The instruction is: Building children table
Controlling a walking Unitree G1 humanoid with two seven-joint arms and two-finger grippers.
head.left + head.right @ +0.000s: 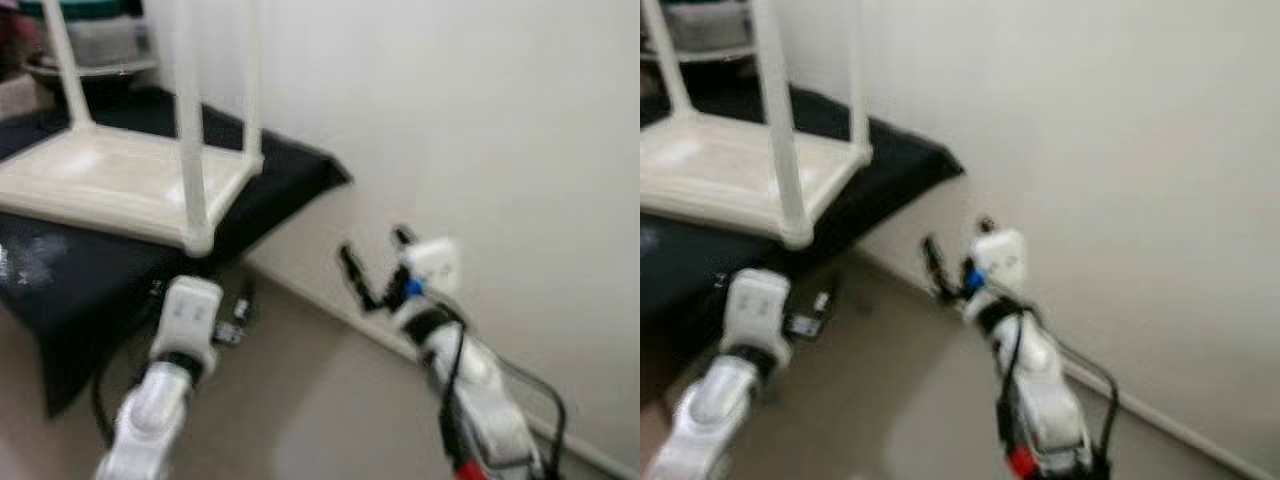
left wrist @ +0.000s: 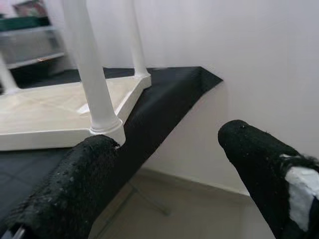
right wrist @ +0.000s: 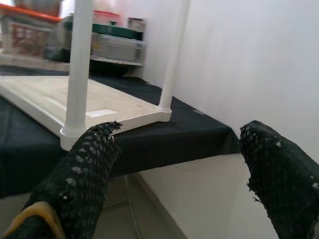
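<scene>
A white plastic children's table [image 1: 100,175] lies upside down on a surface draped in black cloth [image 1: 290,170]. Its legs point up, and the nearest leg [image 1: 190,130] stands at the corner closest to me. My left gripper [image 2: 169,144] is held low, just in front of and below that corner, open and holding nothing. Further right, near the wall, my right gripper [image 1: 375,255] is raised with its fingers spread open and nothing between them. It faces the table's near corner [image 3: 70,137] from a distance.
A white wall [image 1: 500,150] runs close along the right side, with a skirting line at the floor. Shelves with storage boxes [image 3: 114,42] stand behind the black surface. Thin metal legs stand under the surface's edge. Beige floor [image 1: 300,410] lies between my arms.
</scene>
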